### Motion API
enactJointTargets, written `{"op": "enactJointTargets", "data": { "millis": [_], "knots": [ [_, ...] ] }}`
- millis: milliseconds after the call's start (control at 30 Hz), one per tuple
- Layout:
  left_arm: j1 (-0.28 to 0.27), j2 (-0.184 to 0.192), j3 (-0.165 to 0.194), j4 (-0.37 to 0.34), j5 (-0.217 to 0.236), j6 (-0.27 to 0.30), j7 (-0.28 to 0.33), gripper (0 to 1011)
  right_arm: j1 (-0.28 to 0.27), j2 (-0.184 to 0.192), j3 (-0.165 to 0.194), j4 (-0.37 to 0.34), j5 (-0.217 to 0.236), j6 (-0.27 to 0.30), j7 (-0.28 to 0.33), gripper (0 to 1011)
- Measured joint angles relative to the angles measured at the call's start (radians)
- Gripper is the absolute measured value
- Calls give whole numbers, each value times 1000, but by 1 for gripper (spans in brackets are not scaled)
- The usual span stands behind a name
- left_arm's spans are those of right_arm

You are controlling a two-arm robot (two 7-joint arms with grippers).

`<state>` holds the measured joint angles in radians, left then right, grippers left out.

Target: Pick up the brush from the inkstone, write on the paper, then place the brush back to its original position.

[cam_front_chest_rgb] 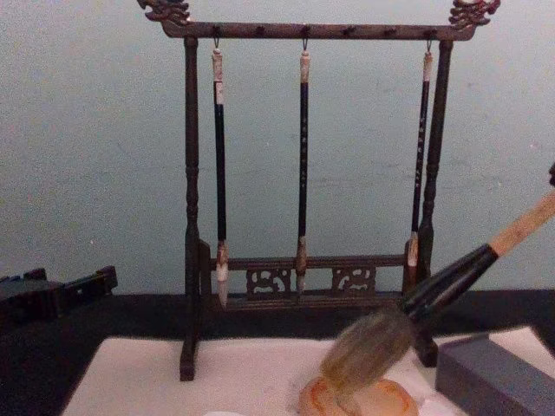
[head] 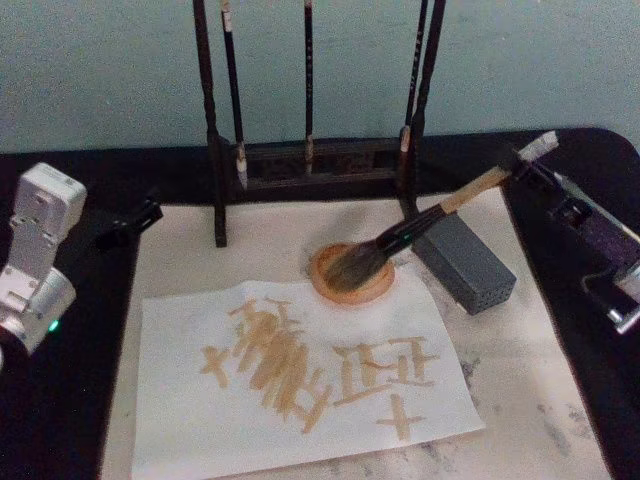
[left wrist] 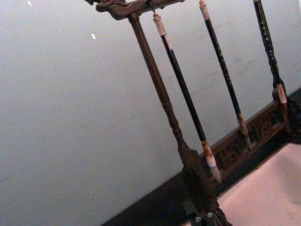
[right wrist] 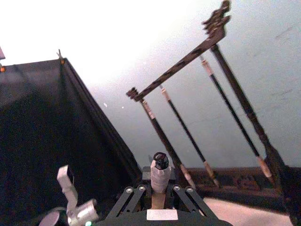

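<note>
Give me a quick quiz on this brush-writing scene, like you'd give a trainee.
1. True or false: the paper is blank.
2. The brush bristles rest on: A the inkstone, B the paper, C the grey block?
3. Which gripper holds the brush handle?
Key: 1 false, it bears tan strokes. 2 A. 3 The right gripper; the left gripper sits parked at the table's left.

Right pincer (head: 527,165) clasps the brush (head: 400,238); left pincer (head: 130,222) parked.
</note>
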<state>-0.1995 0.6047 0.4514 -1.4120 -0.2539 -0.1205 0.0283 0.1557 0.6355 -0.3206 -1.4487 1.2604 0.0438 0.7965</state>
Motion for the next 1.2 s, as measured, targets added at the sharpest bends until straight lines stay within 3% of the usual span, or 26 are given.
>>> {"op": "enactJointTargets", "data": {
  "millis": [267, 600, 900, 1200],
  "knots": [
    [0, 0, 0, 0, 0, 0, 0, 1002, 94, -42, -26, 121, 44, 28, 17, 161],
    [0, 0, 0, 0, 0, 0, 0, 1002, 201, -108, -62, 324, 82, 57, 77, 161],
    [0, 0, 0, 0, 0, 0, 0, 1002, 266, -160, -81, 489, 77, 69, 115, 161],
    [0, 0, 0, 0, 0, 0, 0, 1002, 304, -193, -77, 592, 60, 85, 147, 161]
  ]
}}
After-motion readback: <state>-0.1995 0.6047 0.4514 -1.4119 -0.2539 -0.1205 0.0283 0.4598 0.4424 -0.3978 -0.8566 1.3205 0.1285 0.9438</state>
